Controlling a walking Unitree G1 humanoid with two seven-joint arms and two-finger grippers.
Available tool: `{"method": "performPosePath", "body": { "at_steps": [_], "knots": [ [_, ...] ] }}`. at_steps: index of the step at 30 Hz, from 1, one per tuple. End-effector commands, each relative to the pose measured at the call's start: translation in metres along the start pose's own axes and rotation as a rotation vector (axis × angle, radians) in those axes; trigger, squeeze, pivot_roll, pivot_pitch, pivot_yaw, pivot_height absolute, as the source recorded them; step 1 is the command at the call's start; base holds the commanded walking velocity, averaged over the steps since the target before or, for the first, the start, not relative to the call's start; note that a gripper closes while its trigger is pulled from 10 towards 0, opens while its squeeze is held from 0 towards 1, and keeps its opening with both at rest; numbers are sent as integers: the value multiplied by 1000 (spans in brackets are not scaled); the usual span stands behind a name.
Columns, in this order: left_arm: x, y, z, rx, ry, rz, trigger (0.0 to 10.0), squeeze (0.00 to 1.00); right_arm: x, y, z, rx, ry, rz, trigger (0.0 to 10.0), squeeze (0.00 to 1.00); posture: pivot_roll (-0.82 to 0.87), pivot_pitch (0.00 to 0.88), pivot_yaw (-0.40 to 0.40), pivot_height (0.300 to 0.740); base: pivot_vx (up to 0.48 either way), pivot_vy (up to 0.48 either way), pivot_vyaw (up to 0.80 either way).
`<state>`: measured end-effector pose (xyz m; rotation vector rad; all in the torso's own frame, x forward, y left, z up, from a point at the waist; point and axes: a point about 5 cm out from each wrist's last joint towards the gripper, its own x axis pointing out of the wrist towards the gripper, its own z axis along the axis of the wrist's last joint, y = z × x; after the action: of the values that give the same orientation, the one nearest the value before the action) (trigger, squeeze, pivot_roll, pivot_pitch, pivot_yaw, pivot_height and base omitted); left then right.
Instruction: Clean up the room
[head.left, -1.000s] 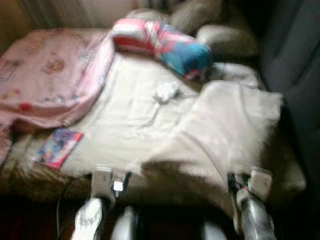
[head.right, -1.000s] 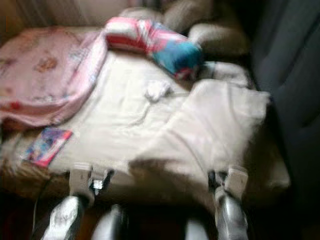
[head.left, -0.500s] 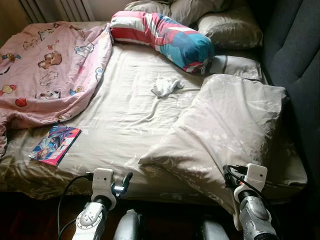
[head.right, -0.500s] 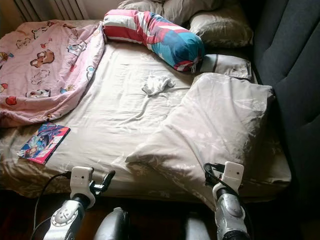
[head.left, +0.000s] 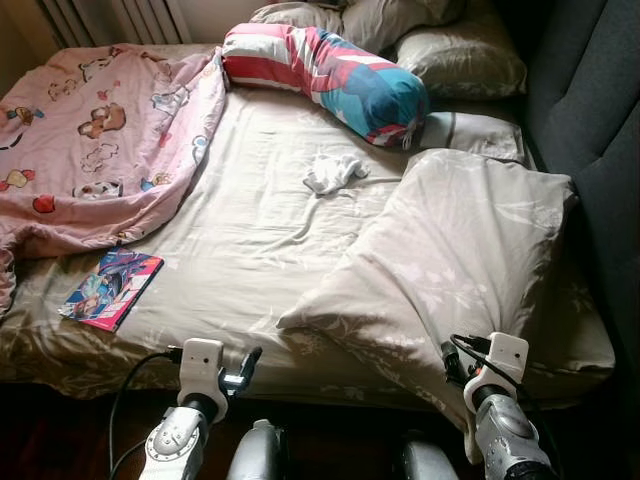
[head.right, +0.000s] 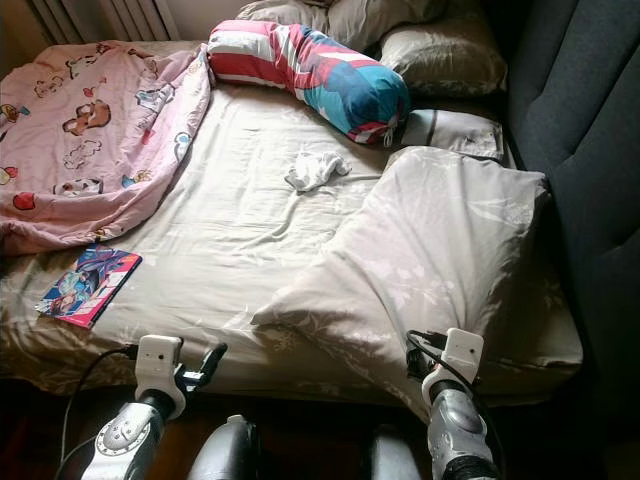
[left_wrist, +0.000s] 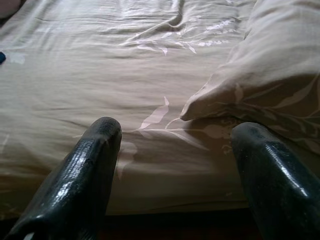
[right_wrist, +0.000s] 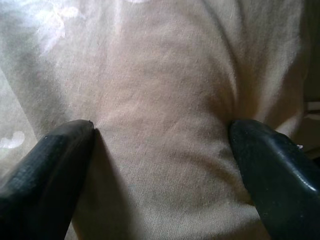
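Note:
A large beige pillow (head.left: 450, 260) lies askew on the front right of the bed (head.left: 250, 230). My right gripper (right_wrist: 160, 131) is open at the pillow's near edge, its fingers (right_wrist: 60, 155) spread wide over the pillow fabric. My left gripper (left_wrist: 175, 134) is open too, low at the bed's front edge and facing the sheet and the pillow's corner (left_wrist: 200, 107). A small white crumpled cloth (head.left: 330, 173) lies mid-bed. A colourful book (head.left: 112, 288) rests near the front left edge. A pink cartoon blanket (head.left: 100, 140) is bunched on the left side.
A striped red, white and blue bolster (head.left: 325, 80) lies along the far side of the bed, with beige pillows (head.left: 460, 60) behind it. A dark upholstered headboard (head.left: 600, 120) runs along the right. A radiator (head.left: 110, 18) stands at the back left. The floor below the bed is dark.
The view was blurred a second ago and is now sharp and steady. The right arm sits slightly lower in the picture; the things on the bed have not moved.

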<state>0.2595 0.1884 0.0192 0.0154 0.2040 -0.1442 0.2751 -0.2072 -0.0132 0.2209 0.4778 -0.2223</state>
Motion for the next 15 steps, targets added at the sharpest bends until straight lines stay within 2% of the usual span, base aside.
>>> {"method": "performPosePath", "body": {
  "at_steps": [1,4,7,8,9,10,13,15],
  "knots": [
    [-4,6,-3,3,19,9,10000,0,-6,1,-23,0,105,-16,10000,0,-35,164,82,651,0,0,0],
    [-3,6,-1,5,18,10,10000,0,-5,-3,-12,68,10,-16,10000,0,-41,162,85,651,0,0,0],
    [-1,5,-1,6,20,7,10000,0,-6,-4,-7,95,-36,0,10000,0,-49,162,86,651,0,0,0],
    [-1,5,-1,6,20,5,10000,0,-6,-5,-6,100,-55,4,10000,604,-53,161,86,651,0,0,0],
    [-1,4,-1,6,21,4,10000,0,-7,-6,-5,103,-68,6,10000,604,-53,161,86,651,0,0,0],
    [0,3,-2,5,23,1,10000,0,-9,-8,-1,134,-130,18,10000,1000,-57,160,85,651,0,0,0],
    [1,2,-2,3,25,-1,10000,0,-15,-14,2,166,-214,3,10000,1000,-68,159,82,651,0,0,0],
    [1,2,-2,2,26,-2,10000,0,-18,-16,0,171,-226,2,10000,1000,-69,158,80,651,0,0,0]
  ]
}}
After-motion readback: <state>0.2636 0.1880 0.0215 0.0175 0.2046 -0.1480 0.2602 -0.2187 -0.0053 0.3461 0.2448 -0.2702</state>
